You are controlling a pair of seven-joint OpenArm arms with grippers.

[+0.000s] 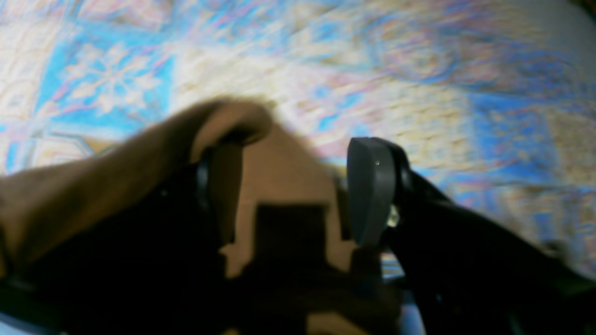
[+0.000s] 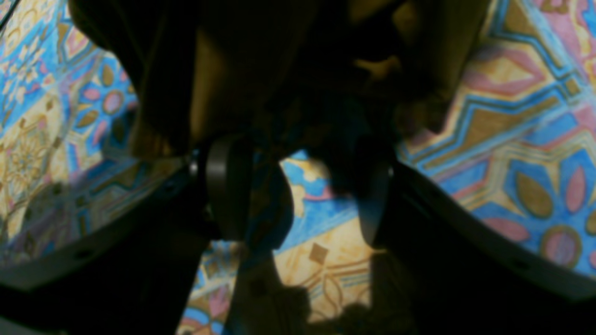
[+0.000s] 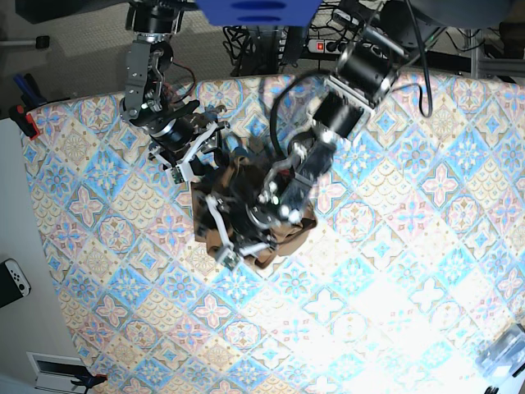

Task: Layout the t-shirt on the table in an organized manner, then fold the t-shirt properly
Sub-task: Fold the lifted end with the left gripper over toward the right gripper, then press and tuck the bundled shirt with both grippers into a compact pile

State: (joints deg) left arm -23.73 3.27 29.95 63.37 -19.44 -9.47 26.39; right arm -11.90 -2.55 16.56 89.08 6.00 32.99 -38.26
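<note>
Crumpled tan-brown cloth t-shirt (image 3: 283, 234) bunched mid pastel diamond-tiled table (image 3: 394, 271) — both arms crowd over it. Left gripper (image 1: 298, 186) jaws wide, cloth draped over one finger; right gripper (image 2: 298, 186) jaws wide, shirt hanging just ahead — grip unclear.

The t-shirt (image 3: 287, 234) is plain tan-brown — the table (image 3: 394, 271) shows pastel diamond tiles (blue, pink, cream) with florals.

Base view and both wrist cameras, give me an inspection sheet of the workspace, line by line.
Surface: table covered by pastel tiled cloth.
Job's things: t-shirt bunched in a heap, not laid out.
Clutter: clear plastic item at table corner.
Grippers: left gripper jaws apart with shirt cloth draped over one finger; right gripper jaws apart, shirt hanging just ahead.
Cables: black cables and a power strip behind the table.
Surroundings: white game controller on the floor.
</note>
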